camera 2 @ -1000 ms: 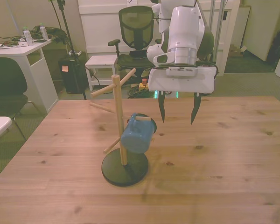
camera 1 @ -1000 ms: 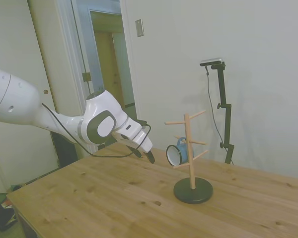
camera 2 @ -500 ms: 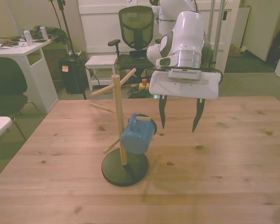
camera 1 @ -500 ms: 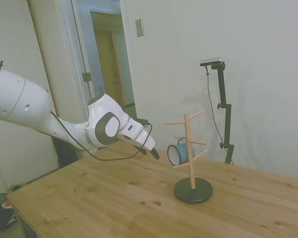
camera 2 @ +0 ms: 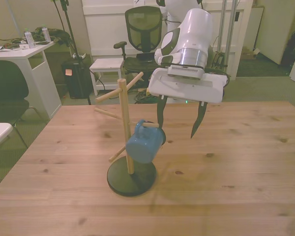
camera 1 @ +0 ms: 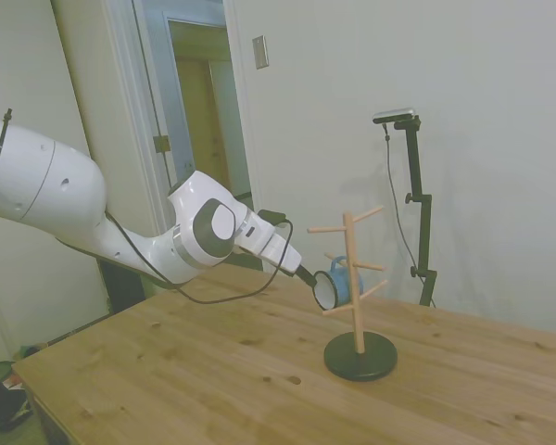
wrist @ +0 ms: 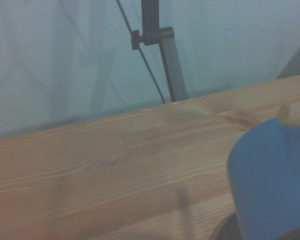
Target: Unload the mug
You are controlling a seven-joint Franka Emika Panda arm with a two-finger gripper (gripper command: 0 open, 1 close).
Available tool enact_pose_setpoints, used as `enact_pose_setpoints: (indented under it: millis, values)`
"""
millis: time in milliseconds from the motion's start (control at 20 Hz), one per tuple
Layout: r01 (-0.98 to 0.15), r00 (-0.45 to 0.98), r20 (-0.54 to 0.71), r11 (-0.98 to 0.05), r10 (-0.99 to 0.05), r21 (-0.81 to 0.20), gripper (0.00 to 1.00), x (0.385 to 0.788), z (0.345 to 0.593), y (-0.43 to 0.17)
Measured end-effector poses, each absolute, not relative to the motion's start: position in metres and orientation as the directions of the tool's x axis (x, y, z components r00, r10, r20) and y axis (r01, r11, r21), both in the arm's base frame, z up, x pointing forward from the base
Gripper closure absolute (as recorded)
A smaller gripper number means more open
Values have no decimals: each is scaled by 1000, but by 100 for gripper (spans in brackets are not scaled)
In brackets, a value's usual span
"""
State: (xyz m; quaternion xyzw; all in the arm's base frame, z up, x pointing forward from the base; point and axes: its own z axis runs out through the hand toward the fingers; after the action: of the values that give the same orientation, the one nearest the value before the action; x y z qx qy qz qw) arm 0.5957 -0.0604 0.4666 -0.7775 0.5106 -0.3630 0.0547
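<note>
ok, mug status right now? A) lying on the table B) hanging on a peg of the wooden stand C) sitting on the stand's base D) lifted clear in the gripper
B: the mug hangs by its handle on a peg of the wooden stand, above the table, while the gripper is open beside it, not holding it.

On my feed the mug (camera 2: 143, 142) showed light blue outside, with a white interior (camera 1: 325, 290) and a thin dark rim in the side view. The peg stand (camera 2: 123, 123) was pale bare wood on a round black base (camera 2: 131, 178). My arm (camera 1: 120, 236) read white with grey joint caps, the gripper (camera 2: 176, 119) fingers black. The table (camera 2: 226, 172) was honey-toned pine, knotted and streaked with grain.
</note>
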Motion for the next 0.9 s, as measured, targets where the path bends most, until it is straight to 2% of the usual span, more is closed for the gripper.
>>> enact_pose_setpoints:
  millis: [600, 650, 900]
  values:
    - [-743, 45, 616, -438, -787, -506, 0, 630, 435, -98]
    - [-743, 39, 616, -436, -787, -508, 100, 630, 433, -98]
    - [-741, 46, 623, -445, -781, -503, 100, 630, 428, -94]
